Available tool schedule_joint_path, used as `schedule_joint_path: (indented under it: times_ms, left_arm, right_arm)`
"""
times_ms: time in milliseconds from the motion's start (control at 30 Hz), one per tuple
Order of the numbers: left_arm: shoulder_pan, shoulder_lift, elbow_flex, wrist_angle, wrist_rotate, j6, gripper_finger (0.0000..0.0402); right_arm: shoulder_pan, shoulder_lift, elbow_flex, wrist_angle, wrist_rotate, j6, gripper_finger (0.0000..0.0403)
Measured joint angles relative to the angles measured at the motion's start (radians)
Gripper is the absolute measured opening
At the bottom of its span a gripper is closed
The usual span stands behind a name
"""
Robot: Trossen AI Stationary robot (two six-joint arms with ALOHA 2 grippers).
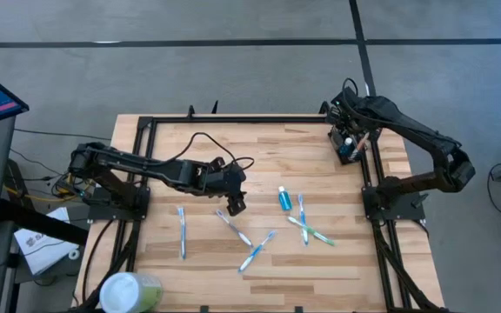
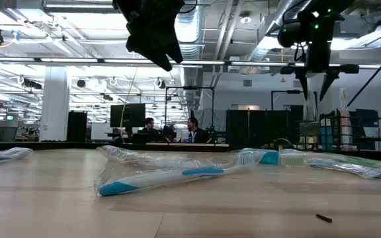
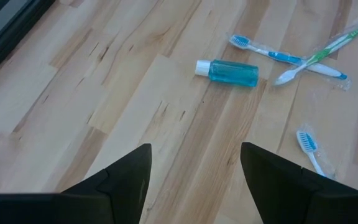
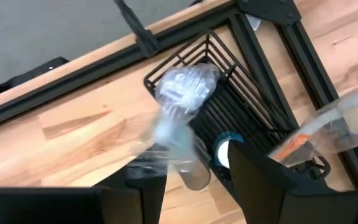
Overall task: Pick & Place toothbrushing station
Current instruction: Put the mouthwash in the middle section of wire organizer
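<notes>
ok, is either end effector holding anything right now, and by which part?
Left end effector: open, empty. Right end effector: a blurred clear-wrapped toothbrush reaches it above the black wire holder; whether it is gripped cannot be told.
</notes>
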Motion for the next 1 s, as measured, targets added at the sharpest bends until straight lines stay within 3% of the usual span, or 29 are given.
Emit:
schedule_joint_path:
  times_ms: [400,1000]
  left_arm:
    - [0.0,0.0,0.0,0.0,0.0,-0.001,0.024]
    - [0.0,0.0,0.0,0.009,0.018,-0.016,0.024]
  right_arm:
    - [0.031,-0.094,0.0,0.041,-0.001,-0.012,0.0157]
    - [0.129,-0.274,0.0,0.265,-0.008,-0.144,0.0154]
